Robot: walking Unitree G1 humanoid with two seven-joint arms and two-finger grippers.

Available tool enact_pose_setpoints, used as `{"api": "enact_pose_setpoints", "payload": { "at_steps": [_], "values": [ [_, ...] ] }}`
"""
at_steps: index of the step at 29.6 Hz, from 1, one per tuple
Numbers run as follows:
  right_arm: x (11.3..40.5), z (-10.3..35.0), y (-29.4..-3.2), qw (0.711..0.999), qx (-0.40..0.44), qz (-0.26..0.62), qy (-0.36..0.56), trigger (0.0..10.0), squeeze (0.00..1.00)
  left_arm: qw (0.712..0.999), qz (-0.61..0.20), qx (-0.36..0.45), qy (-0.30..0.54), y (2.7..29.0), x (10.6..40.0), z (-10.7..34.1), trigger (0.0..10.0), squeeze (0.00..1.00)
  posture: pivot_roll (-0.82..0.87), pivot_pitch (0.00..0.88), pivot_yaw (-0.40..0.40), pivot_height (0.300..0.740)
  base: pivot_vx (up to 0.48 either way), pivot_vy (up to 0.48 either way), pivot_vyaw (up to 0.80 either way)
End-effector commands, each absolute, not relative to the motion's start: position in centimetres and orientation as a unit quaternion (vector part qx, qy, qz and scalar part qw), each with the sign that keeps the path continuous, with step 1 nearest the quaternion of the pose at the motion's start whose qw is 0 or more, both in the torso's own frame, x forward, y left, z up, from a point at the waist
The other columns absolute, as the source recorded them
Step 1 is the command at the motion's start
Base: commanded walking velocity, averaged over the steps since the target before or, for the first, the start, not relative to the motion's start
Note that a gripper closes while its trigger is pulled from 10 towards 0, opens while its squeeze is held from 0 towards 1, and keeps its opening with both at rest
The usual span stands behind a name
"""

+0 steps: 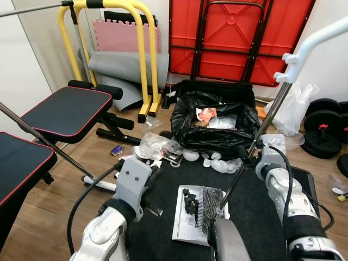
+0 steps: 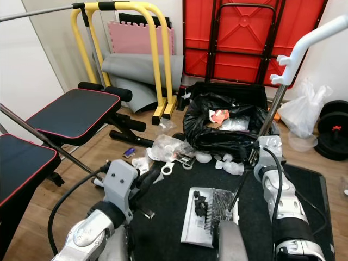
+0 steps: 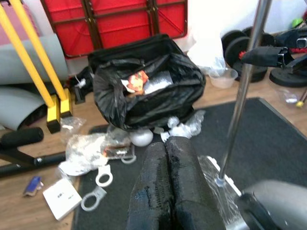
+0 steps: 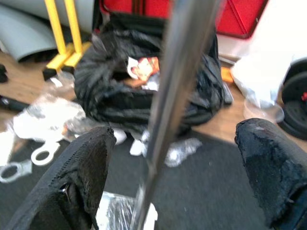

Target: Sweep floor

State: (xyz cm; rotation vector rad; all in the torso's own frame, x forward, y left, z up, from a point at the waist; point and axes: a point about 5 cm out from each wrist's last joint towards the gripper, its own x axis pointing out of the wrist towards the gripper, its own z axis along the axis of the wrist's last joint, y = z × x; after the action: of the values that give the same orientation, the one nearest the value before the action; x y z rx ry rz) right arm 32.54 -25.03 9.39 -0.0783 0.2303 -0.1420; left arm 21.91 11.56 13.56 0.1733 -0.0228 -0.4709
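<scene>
The dustpan (image 1: 198, 213) lay on the black mat (image 1: 255, 201), in front of the black rubbish bag (image 1: 215, 122), with dark scraps and crumpled clear plastic heaped on its pale tray. Its long metal handle (image 1: 260, 128) rose at a slant from the tray, up past the right side of the bag, to a white grip (image 1: 312, 43) near the wall.

The right end effector (image 4: 175, 172) sat beside the bag's right edge with its two black fingers (image 4: 79, 177) spread wide, one on each side of the handle; the pole ran through the gap between them, and I could not tell whether either finger touched it. The left end effector (image 3: 165, 184) was held over the mat in front of the bag, its fingers pressed together and holding nothing.

The bag stood open, with a red-and-white wrapper (image 1: 206, 113) and clear plastic lying inside. White rubbish (image 1: 223, 163) lay along the mat's edge just in front of the bag: balls, crumpled film and plastic rings (image 3: 103, 177). More clear wrappers (image 1: 155, 144) lay to the left of the bag on the wooden floor (image 1: 54, 201), with a small blue thing (image 1: 116, 150) further left. A yellow frame (image 1: 144, 60) stood left of the bag, and a red folded table (image 1: 234, 35) leaned on the wall behind it. Black weight plates (image 1: 324, 128) lay to the bag's right, well apart from it.
</scene>
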Motion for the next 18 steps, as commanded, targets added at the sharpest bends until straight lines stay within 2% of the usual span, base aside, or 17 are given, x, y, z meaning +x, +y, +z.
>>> {"api": "enact_pose_setpoints", "payload": {
  "at_steps": [1,11,15,18],
  "values": [
    [32.8,9.6,-25.3,0.99,-0.039,-0.078,0.109,10.0,0.0,0.966,-0.247,0.082,-0.017,11.2,21.6,13.8,10.0,0.0,-0.04,0.0,-0.069,0.44,0.0,0.0,0.0],
    [33.8,9.7,-24.8,0.992,-0.035,-0.063,0.101,10.0,0.0,0.964,-0.253,0.077,-0.018,11.1,21.1,14.0,10.0,0.0,-0.03,0.0,-0.055,0.41,0.0,0.0,0.0],
    [34.7,10.4,-24.0,0.996,-0.012,-0.029,0.089,10.0,0.0,0.964,-0.255,0.074,-0.018,11.1,20.8,14.0,10.0,0.0,-0.03,0.007,-0.049,0.406,0.0,0.0,0.0],
    [35.8,11.2,-22.2,0.996,-0.004,0.026,0.082,10.0,0.0,0.963,-0.259,0.071,-0.017,10.9,20.5,14.1,10.0,0.0,-0.02,0.02,-0.049,0.406,0.0,0.0,0.0]
  ]
}}
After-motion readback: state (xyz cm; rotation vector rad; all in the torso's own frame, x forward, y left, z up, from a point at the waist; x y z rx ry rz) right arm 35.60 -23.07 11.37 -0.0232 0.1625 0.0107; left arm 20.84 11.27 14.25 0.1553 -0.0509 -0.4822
